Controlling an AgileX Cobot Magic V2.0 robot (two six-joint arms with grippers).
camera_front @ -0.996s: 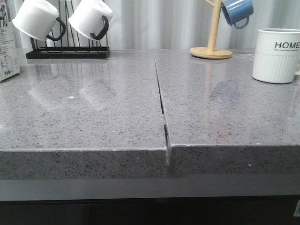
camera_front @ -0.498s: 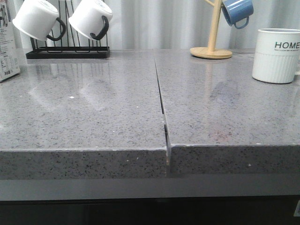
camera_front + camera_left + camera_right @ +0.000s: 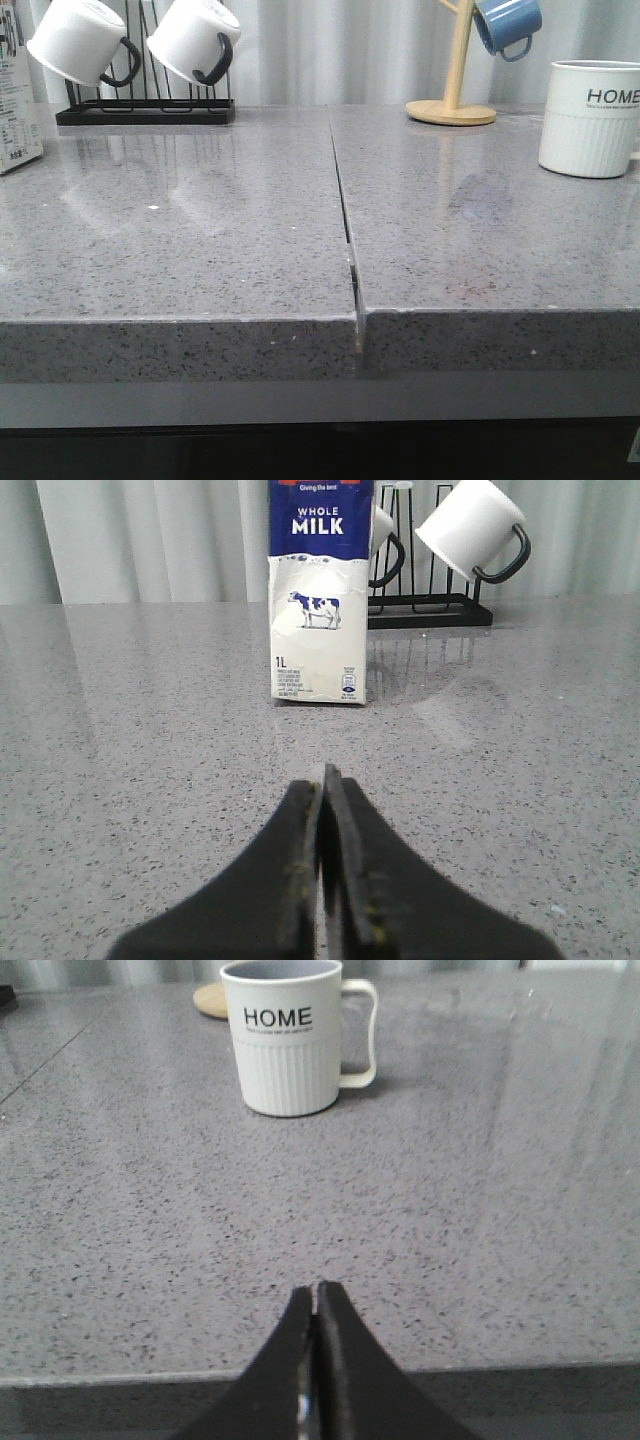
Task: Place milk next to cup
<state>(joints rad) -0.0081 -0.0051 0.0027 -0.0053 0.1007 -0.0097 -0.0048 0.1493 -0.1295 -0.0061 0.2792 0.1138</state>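
Observation:
The milk is a tall white carton with a dark blue top and a cow picture. It stands upright on the grey counter, and only its edge shows at the far left of the front view. The cup is a white ribbed mug lettered "HOME", standing at the far right; the right wrist view shows the cup with its white handle. My left gripper is shut and empty, well short of the carton. My right gripper is shut and empty, at the counter's near edge, apart from the mug.
A black rack holds two white mugs with black handles at the back left, just behind the carton. A wooden mug tree carries a blue mug at the back right. A seam splits the grey counter.

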